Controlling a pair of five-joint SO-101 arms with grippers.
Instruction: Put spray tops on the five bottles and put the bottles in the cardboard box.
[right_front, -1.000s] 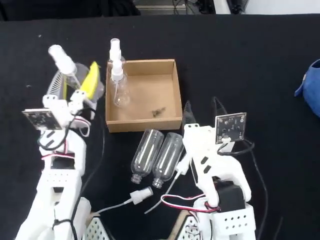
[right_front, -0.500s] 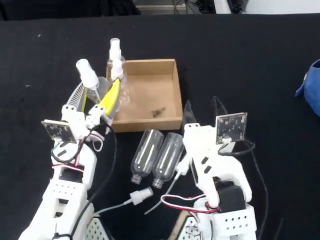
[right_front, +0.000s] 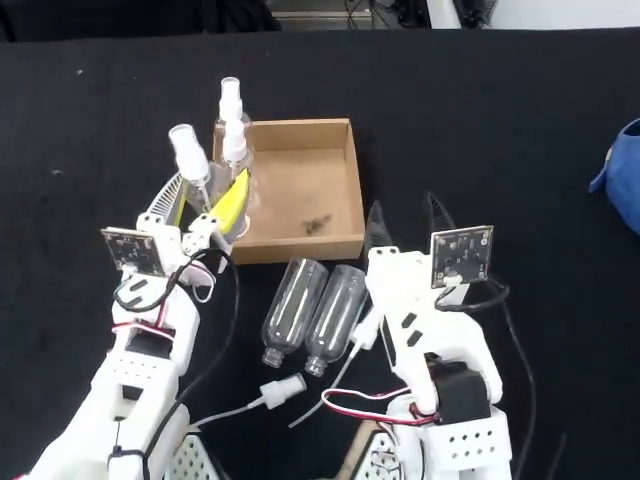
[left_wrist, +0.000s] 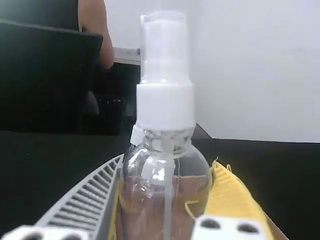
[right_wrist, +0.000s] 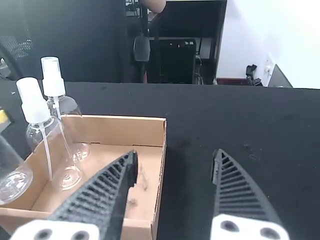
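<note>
Bottle number three is on its way in. The left tool (right_front: 200, 197) is clamped on a capped bottle (right_front: 198, 180), grey finger on one side, yellow on the other, and holds it upright right at the left wall of the cardboard box (right_front: 290, 248). From above it looks to sit just outside that wall; whether its base clears the rim, I can't tell. Two capped bottles (right_wrist: 47, 135) already stand together in the box's far left corner, so space there is tight.

Over on the other side, the right tool (right_wrist: 175, 154) hangs partly open and empty above the desk (right_front: 500, 130), just off the box's near right corner. Two bare bottles (right_front: 315, 305) lie side by side in front of the box, necks toward the arms, with a loose spray top (right_front: 280, 387) nearby.

So this is the boxing step for bottle three. Next, I'd say, the bottle has to travel over the wall, drop into open floor beside the standing pair without knocking them, and be released upright. Two bottles then await their tops.
</note>
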